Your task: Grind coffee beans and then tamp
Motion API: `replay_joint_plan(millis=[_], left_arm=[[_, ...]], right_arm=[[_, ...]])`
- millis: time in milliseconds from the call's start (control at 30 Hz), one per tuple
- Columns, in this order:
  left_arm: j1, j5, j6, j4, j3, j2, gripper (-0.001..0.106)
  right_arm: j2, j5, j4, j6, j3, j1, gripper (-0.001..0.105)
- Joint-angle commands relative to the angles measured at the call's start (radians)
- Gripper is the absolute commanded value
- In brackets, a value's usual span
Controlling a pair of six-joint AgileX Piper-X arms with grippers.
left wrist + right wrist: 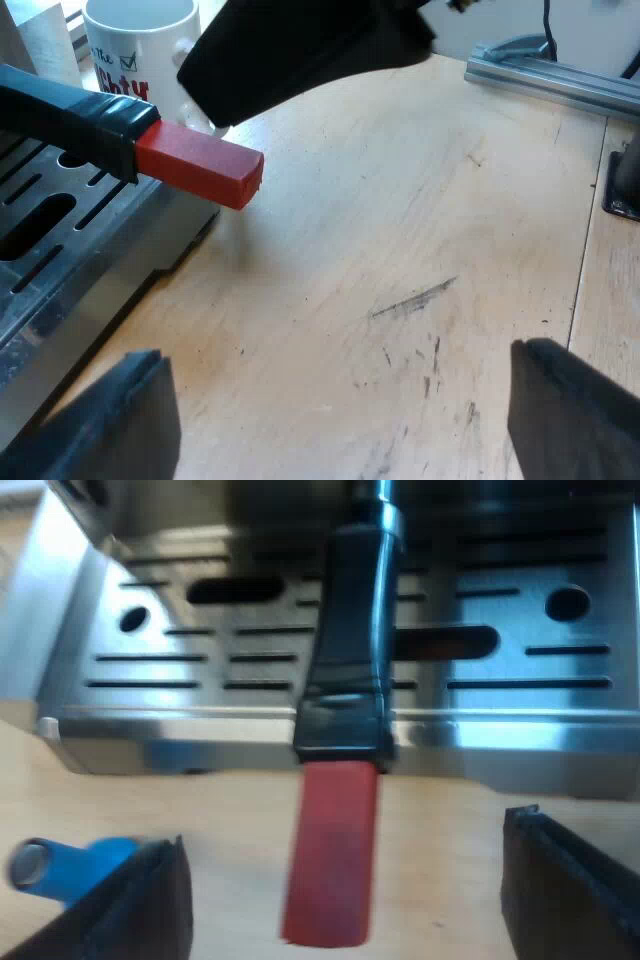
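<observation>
The holder's dark handle [345,670] sticks out from the espresso machine's front over the slotted drip tray [180,660], and its red end [330,850] reaches past the tray's edge. My right gripper [345,830] is open, one finger on each side of the red end without touching it. A blue tamper [70,865] lies on the wood beside one right finger. My left gripper [340,360] stands open over bare wood, apart from the red end [200,165]. The right arm's black gripper [300,50] hangs just above that red end.
A white mug [140,45] with printed lettering stands beyond the handle, beside the drip tray [60,240]. An aluminium rail [550,75] lies across the wooden table [400,250] farther off. A dark base [625,185] sits past a seam in the tabletop.
</observation>
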Motion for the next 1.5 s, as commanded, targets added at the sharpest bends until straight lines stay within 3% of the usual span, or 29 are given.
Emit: replay_joint_plan(millis=[33,1500], left_arm=[[-0.005,0.006,0.008,-0.011,-0.003,0.001,0.07],[-0.005,-0.031,0.008,-0.013,-0.003,0.001,0.07]], right_arm=[[0.031,-0.018,0.051,-0.005,-0.036,-0.013,0.066],[0.236,0.006,-0.046,-0.013,-0.055,-0.073,0.066]])
